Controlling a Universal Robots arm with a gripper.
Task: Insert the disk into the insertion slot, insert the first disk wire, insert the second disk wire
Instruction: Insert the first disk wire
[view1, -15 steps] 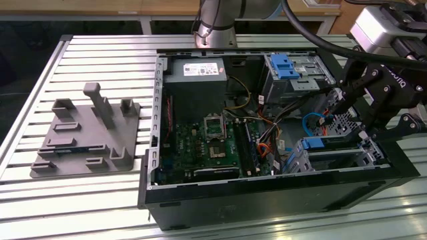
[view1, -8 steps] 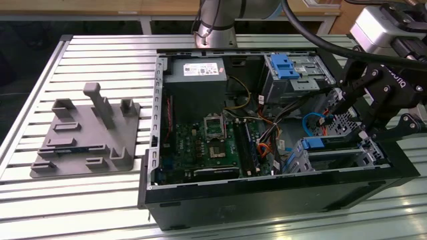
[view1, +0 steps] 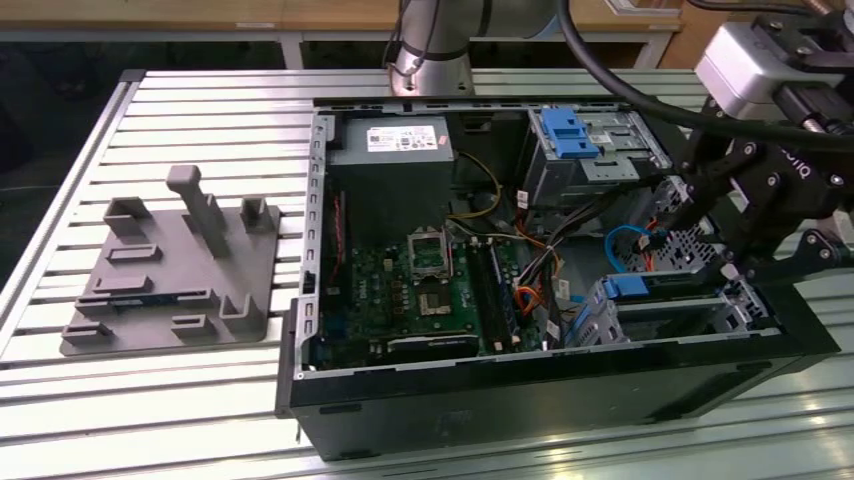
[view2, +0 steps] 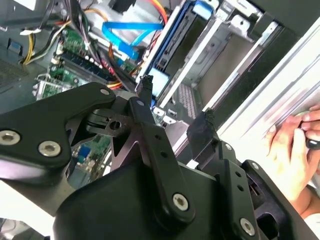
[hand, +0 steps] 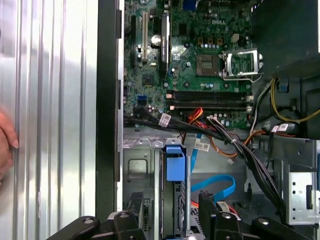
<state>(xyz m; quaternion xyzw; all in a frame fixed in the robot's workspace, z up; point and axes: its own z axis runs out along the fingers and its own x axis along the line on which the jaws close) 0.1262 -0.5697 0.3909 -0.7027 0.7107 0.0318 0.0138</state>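
Observation:
The disk (view1: 674, 284), silver with a bright blue bracket (hand: 175, 162), lies inside the insertion slot (view1: 694, 318), the perforated metal cage at the case's corner on the exterior view's right. My gripper (view1: 701, 240) hangs just above it, open, with nothing between its black fingers (view2: 145, 100). In the first wrist view the gripper (hand: 171, 200) has one finger on each side of the disk (hand: 172, 215). A blue flat cable (hand: 215, 185) loops beside the slot; I cannot tell whether it is plugged in. In the second wrist view the disk (view2: 172, 50) sits beyond the gripper (view2: 175, 100).
The open computer case (view1: 534, 385) lies on a slatted metal table (view1: 200, 100). A taller bay with a blue latch (view1: 577, 135) and bundled black wires (hand: 250, 160) crowd the slot. A grey fixture (view1: 167, 275) stands on the exterior view's left. A person's hand (view2: 295, 135) rests on the table.

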